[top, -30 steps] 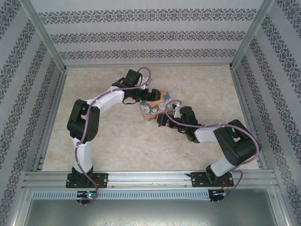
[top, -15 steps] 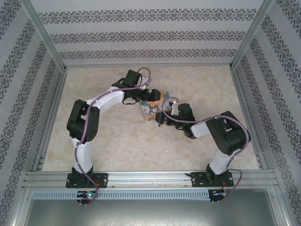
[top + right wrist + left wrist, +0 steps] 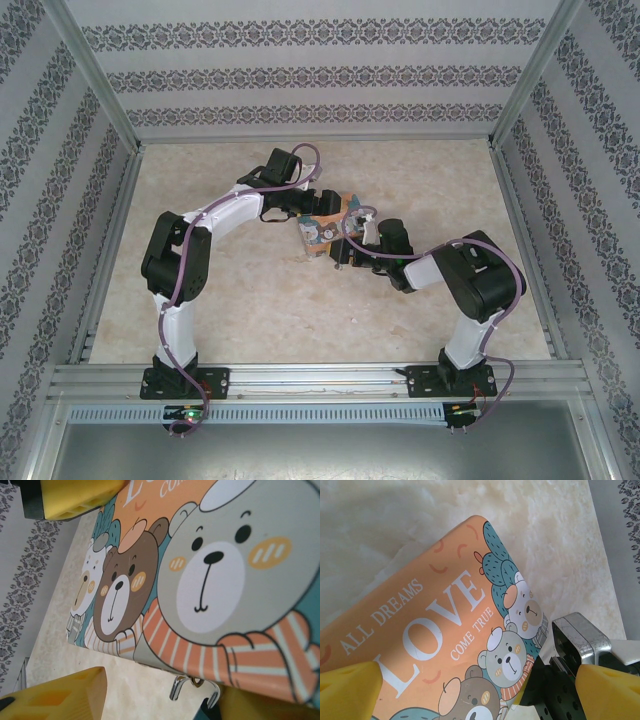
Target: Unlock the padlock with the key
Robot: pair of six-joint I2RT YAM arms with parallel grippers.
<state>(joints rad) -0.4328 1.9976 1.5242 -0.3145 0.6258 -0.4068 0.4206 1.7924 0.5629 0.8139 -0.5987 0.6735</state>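
Found the right claw point(image 3: 162, 692) low at the tin's bottom edge, fingers spread apart and gripping nothing. Saw the padlock point(image 3: 192, 687) between those fingers, at about 6 o'clock in the right wrist view: thin silvery shackle tucked just under the tin point(image 3: 215, 580), apparently hooked to it, teal body mostly cut off by the frame edge. Found the left claw point(image 3: 480, 680) open over the tin. Could not tell the key's whereabouts.

Judged the step as the approach to the padlock, lock already open. Judged the next move to be closing the right claw on the open padlock and taking it off.

Took the shackle from the right wrist view, too small to pick out from overhead. Took the "LOVE" lettering and a silvery block point(image 3: 577, 635) at 3 o'clock from the left wrist view. Took from overhead the two arms meeting at the tin, right claw at its 5 o'clock.
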